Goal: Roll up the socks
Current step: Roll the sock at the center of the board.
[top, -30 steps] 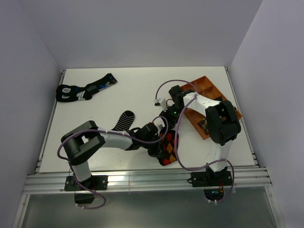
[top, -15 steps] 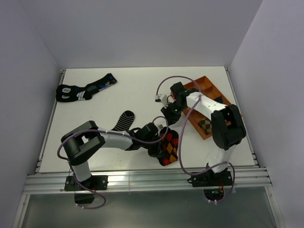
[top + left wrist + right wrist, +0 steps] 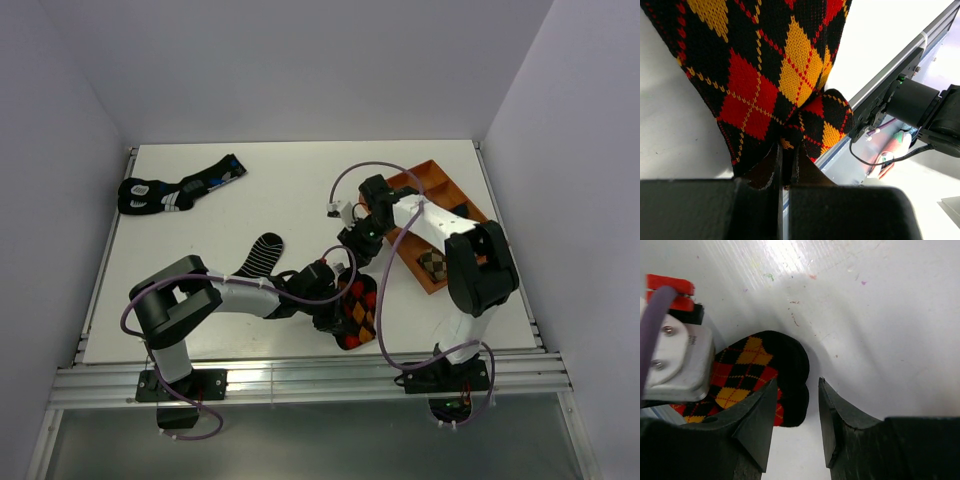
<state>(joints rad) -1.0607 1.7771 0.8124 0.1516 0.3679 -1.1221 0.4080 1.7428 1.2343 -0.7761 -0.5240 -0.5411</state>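
The left claw (image 3: 787, 152) pinches the argyle sock (image 3: 765, 75) tight. The right claw (image 3: 796, 389) is open over its end. A hard tug could undo the fold.

Left end effector (image 3: 786, 156) clenched, right (image 3: 797, 385) spread.
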